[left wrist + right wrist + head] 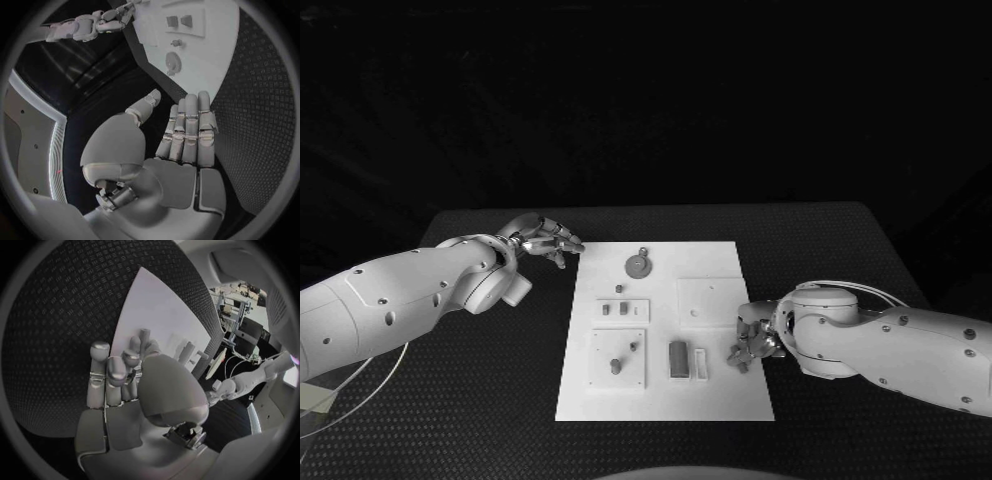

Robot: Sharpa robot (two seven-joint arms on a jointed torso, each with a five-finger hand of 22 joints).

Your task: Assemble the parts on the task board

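The white task board (718, 400) lies in the middle of the black table. On it are a round disc with a tab (639, 264), two small pieces on a raised panel (623, 310), a piece on a lower panel (617, 366), a dark upright block (678, 358) and a square plate (710, 296). My left hand (548, 240) hovers off the board's far left corner, fingers (187, 130) straight and side by side, holding nothing. My right hand (753, 342) sits at the board's right edge, fingers (115, 377) pointing down over the rim, with a small piece held between them.
Black textured table (848, 250) surrounds the board, with free room to the right and along the near edge. The left wrist view shows the board (212, 45), the disc (173, 62) and my right arm (78, 27) beyond it.
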